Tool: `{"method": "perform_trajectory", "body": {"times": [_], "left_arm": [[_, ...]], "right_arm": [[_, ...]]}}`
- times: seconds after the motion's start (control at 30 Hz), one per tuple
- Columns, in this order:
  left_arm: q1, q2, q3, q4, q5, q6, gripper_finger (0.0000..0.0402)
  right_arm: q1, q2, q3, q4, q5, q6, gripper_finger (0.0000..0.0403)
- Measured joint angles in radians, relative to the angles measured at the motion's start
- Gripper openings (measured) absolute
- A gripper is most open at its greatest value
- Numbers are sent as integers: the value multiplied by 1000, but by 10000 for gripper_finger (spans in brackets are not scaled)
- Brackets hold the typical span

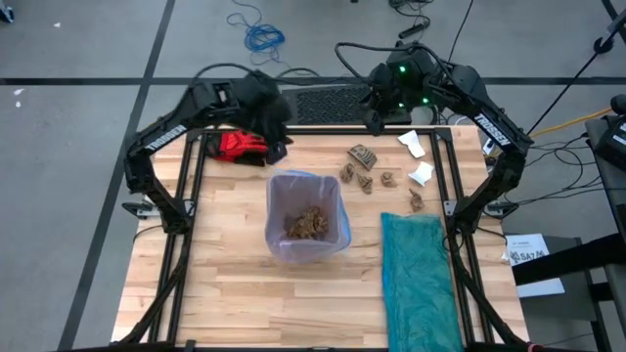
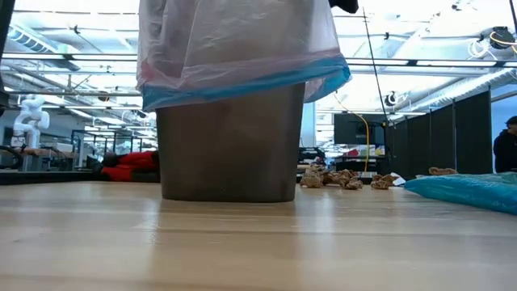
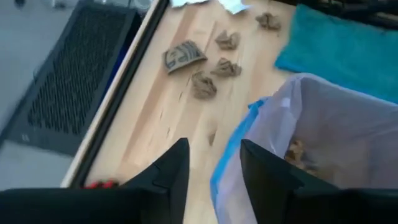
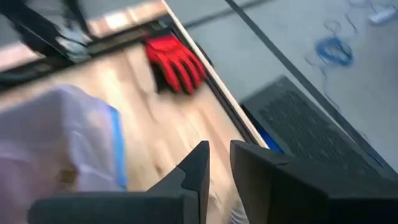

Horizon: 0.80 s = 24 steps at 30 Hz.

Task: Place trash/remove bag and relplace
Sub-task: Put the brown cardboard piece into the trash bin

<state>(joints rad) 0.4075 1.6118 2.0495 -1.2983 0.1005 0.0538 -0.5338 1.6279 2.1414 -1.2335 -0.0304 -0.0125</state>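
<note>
Half the trash (image 1: 309, 224) looks binned already: a heap of tan lumps sits at the bottom of the bin (image 2: 230, 145), inside the bag (image 1: 305, 188), which is draped over the rim in the middle of the surface (image 1: 225, 284). Several more lumps (image 1: 370, 172) lie loose behind and to the right of the bin, with white scraps (image 1: 415, 156) farther back toward the right corner. So I'd say we're in the trash-loading step, nowhere near pulling the bag out yet

Both arms are up at the back edge. The left gripper (image 3: 211, 165) is over the back left, with nothing between the jaws in its own view; they're parted by a moderate gap and point down past the bag's blue hem toward the loose lumps. The right gripper (image 4: 219, 163) hangs over the back right, jaws only narrowly apart and also empty as far as I can tell

A red glove (image 1: 240, 146) lies at the back left and isn't trash. The teal bag (image 1: 421, 274) lies flat on the right, presumably the replacement

Next move, my guess: one arm drops onto the nearest loose lump, pinches it, carries it over the bin's mouth and lets go. The right jaws would need to open wider first. The lumps are small and crumpled, so the pinch has to be centred, and the thin bag rim shouldn't get snagged on the way in
</note>
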Motion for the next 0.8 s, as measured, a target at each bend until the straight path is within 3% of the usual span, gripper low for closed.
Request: {"method": "perform_trajectory", "body": {"times": [0.1, 0.23, 0.37, 0.43, 0.5, 0.67, 0.8], "left_arm": [[23, -44, -22, -3, -7, -23, 87], [68, -110, -107, 10, -9, -56, 12], [105, -206, -241, 106, 3, -113, 5], [117, -269, -318, 198, 19, -151, 2], [129, -327, -400, 310, 31, -188, 2], [162, -446, -581, 504, 32, -277, 1], [181, -486, -660, 528, 31, -312, 1]], "right_arm": [[-44, 28, -28, -30, 3, -33, 59], [-101, 29, -204, 36, -20, -88, 59], [-144, -19, -478, 209, -175, -112, 59], [-151, -64, -620, 327, -200, -102, 57], [-153, -104, -749, 439, -174, -78, 50], [-140, -161, -999, 642, 6, 3, 16], [-130, -161, -1118, 695, -3, 100, 5]]}}
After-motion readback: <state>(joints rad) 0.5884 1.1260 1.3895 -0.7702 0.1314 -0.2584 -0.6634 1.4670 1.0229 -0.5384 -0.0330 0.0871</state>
